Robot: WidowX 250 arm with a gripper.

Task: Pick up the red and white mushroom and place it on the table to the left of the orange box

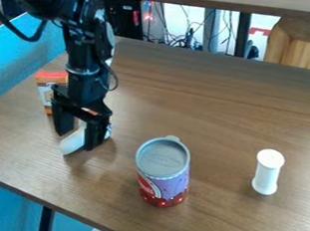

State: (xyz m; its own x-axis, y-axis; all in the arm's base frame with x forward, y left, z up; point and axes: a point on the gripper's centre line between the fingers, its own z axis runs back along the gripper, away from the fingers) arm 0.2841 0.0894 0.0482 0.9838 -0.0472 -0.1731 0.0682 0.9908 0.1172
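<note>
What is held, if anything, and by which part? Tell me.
Cannot be told: the black gripper partly hides the white rounded object on the brown wooden table, so any hold and its place are unclear.

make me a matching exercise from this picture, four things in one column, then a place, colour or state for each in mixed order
Things:
1. can
2. narrow-waisted cylinder
3. box
4. gripper

Places, colours, states:
A. orange, in the left part of the view
B. right at a white object on the table
C. purple and red, with a grey lid
D. all white, standing upright at the right

Pairs: 1-C, 2-D, 3-A, 4-B
</note>
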